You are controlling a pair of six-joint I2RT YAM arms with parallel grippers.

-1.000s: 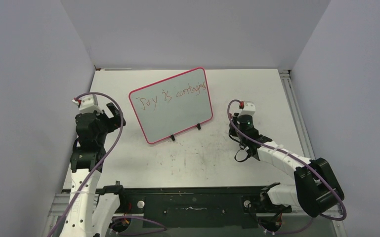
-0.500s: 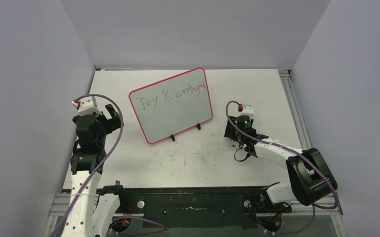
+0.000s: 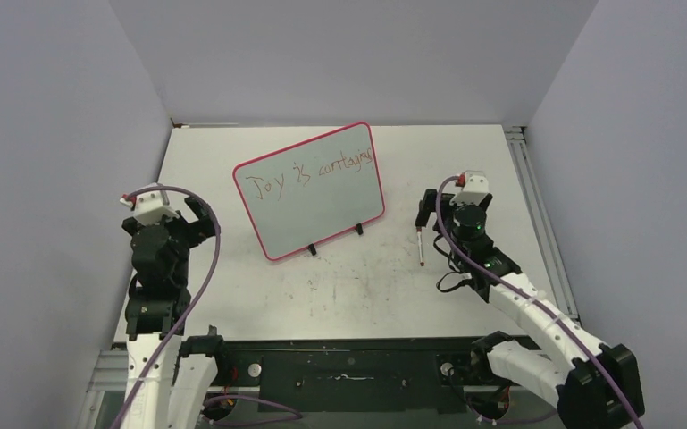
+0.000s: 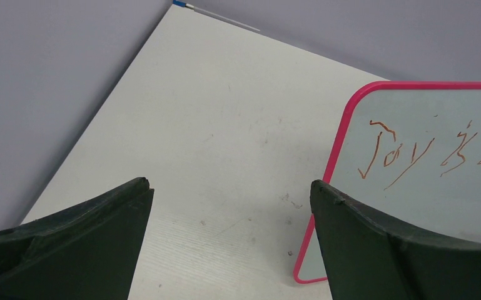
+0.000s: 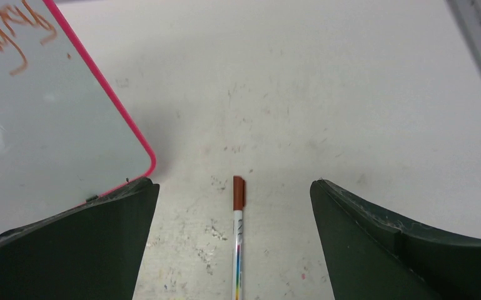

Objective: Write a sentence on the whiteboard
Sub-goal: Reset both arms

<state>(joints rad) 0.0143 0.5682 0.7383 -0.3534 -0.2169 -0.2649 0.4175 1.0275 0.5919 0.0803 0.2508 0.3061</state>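
The whiteboard (image 3: 313,206), pink-framed on two black feet, stands tilted at the table's middle back. The sentence (image 3: 308,172), in reddish-brown handwriting, runs along its upper edge. A white pen with a brown cap (image 3: 420,247) lies flat on the table, right of the board. My right gripper (image 3: 438,207) hovers above the pen, open and empty; in the right wrist view the pen (image 5: 237,237) lies between the spread fingers of that gripper (image 5: 231,182), with the board's corner (image 5: 44,137) at left. My left gripper (image 3: 198,214) is open and empty, left of the board (image 4: 425,206), facing the writing (image 4: 406,153).
Grey walls close in the table on three sides. A metal rail (image 3: 536,206) runs along the table's right edge. The black base plate (image 3: 348,366) holding both arms spans the near edge. The tabletop in front of the board is scuffed.
My right gripper went from shut to open, and the pen now lies on the table beneath it. The right arm swung rightward and up. The left arm drew back slightly to the left.
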